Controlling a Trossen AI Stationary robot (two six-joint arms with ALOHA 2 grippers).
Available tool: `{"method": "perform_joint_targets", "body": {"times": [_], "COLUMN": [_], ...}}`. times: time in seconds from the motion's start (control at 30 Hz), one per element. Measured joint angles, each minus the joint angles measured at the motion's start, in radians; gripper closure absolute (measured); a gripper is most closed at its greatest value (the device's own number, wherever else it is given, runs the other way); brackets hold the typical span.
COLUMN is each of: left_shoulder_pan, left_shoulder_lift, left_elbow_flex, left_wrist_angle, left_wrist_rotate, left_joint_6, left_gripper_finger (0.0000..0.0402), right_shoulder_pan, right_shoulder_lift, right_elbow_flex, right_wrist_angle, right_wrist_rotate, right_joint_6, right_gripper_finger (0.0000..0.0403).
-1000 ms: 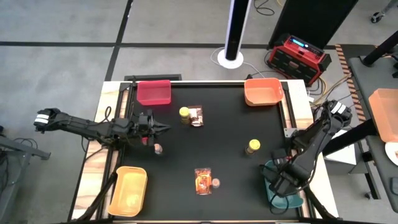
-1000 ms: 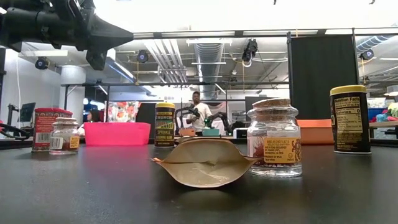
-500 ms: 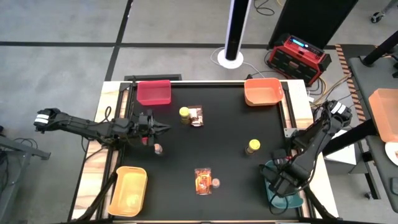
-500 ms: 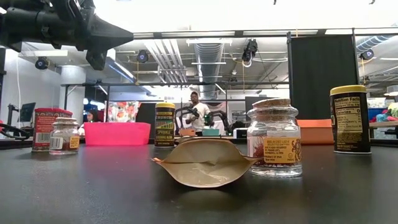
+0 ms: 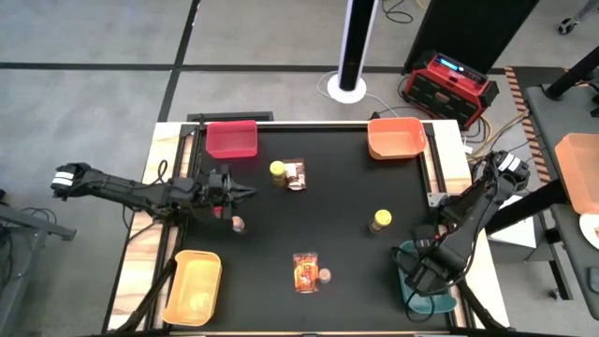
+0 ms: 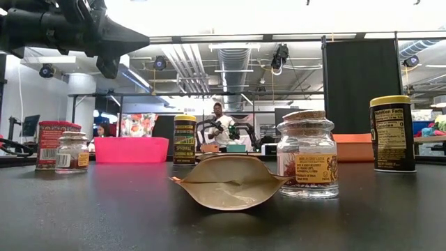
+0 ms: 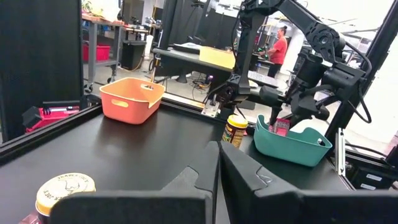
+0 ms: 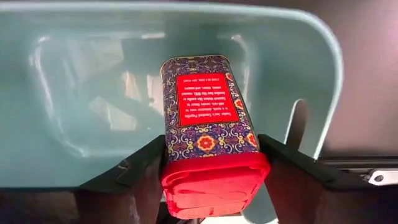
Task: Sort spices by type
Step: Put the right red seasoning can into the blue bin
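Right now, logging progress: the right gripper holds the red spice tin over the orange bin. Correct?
Not quite. The right gripper holds the red spice tin over the teal bin, not the orange bin, which sits at the table's far right corner. The right wrist view shows it.

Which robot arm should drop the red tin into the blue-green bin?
The right. Its pincer already holds the red tin over the teal bin. The left pincer is shut and empty, far across the table.

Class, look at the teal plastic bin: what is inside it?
The right gripper holds a red-lidded patterned spice tin over the teal plastic bin, whose visible floor is bare. The tin hides what lies beneath it.
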Motion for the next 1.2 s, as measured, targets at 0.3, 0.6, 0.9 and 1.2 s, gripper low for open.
{"method": "perform_joint_targets", "body": {"times": [0.3,0.6,0.9,1.2], "left_shoulder_pan": [0.000,0.000,0.000,0.000], "left_shoulder_lift": [0.000,0.000,0.000,0.000], "left_elbow_flex": [0.000,0.000,0.000,0.000], "left_wrist_angle": [0.000,0.001,0.001,0.000], "left_wrist_rotate": [0.000,0.000,0.000,0.000], "left_joint_6": [0.000,0.000,-0.003,-0.003], "left_gripper_finger": [0.0402,0.0402,0.0402,0.0402], "right_shoulder_pan": [-0.005,-0.005,-0.004,0.009], "right_shoulder_lift": [0.000,0.000,0.000,0.036], "right_elbow_flex": [-0.005,0.076,0.169,0.114], "right_wrist_angle": [-0.004,-0.139,-0.137,0.153], "right_wrist_rotate": [0.043,0.034,0.045,-0.072], "right_joint_6": [0.059,0.116,0.192,0.124], "right_gripper_finger": [0.0111,0.0101,0.0158,0.0329]}}
